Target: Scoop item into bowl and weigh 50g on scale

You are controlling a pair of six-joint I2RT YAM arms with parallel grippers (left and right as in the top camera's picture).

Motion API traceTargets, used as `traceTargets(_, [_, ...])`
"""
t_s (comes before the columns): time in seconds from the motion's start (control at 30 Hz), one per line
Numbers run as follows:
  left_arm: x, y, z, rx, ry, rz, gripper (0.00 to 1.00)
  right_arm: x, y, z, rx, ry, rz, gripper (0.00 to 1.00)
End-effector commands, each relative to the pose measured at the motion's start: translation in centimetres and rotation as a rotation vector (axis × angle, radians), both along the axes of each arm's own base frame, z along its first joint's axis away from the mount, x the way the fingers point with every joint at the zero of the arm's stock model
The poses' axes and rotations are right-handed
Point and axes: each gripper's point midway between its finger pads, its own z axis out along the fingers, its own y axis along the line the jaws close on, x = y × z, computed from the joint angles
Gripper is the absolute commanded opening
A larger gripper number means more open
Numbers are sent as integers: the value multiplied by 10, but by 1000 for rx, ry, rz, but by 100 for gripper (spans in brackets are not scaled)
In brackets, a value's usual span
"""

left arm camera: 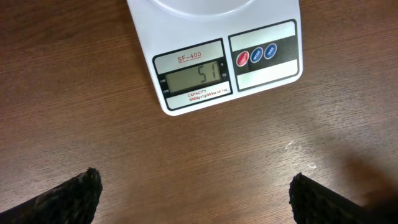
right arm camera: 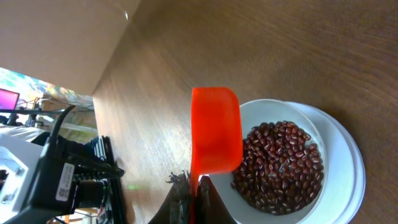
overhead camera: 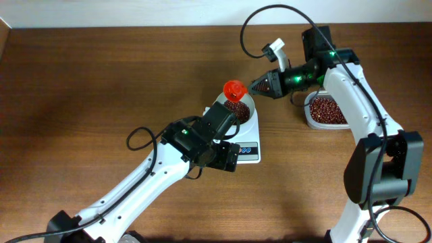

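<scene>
The white scale [overhead camera: 248, 150] stands mid-table, and its display [left arm camera: 194, 78] reads 51. On it sits the white bowl [overhead camera: 246, 101], holding a heap of red-brown beans [right arm camera: 280, 165]. My right gripper [overhead camera: 260, 86] is shut on the handle of a red scoop [overhead camera: 234, 88], whose cup hangs over the bowl's far-left rim [right arm camera: 273, 106]. In the right wrist view the scoop [right arm camera: 216, 127] shows its smooth back, with my right gripper [right arm camera: 194, 198] pinching the thin handle. My left gripper [left arm camera: 196, 186] hovers wide open over bare wood in front of the scale, holding nothing.
A clear plastic tub [overhead camera: 308, 116] with more beans [overhead camera: 327, 110] stands to the right of the scale, under the right arm. The left arm reaches in from the bottom left. Bare wooden tabletop surrounds the scale.
</scene>
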Motion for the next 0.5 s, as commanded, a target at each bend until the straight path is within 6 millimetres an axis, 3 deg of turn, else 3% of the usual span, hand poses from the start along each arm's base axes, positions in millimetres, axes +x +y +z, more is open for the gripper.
traceTargets(0.0, [-2, 0, 0, -7, 4, 9, 99, 10, -6, 13, 29, 15, -35, 4])
traceTargets(0.27, [-2, 0, 0, -7, 3, 9, 99, 13, -17, 13, 21, 50, -75, 4])
traceTargets(0.37, [-2, 0, 0, -7, 3, 9, 99, 11, -22, -2, -72, 77, -100, 4])
traceTargets(0.47, [-2, 0, 0, -7, 4, 9, 99, 4, -12, -16, -172, 68, -78, 4])
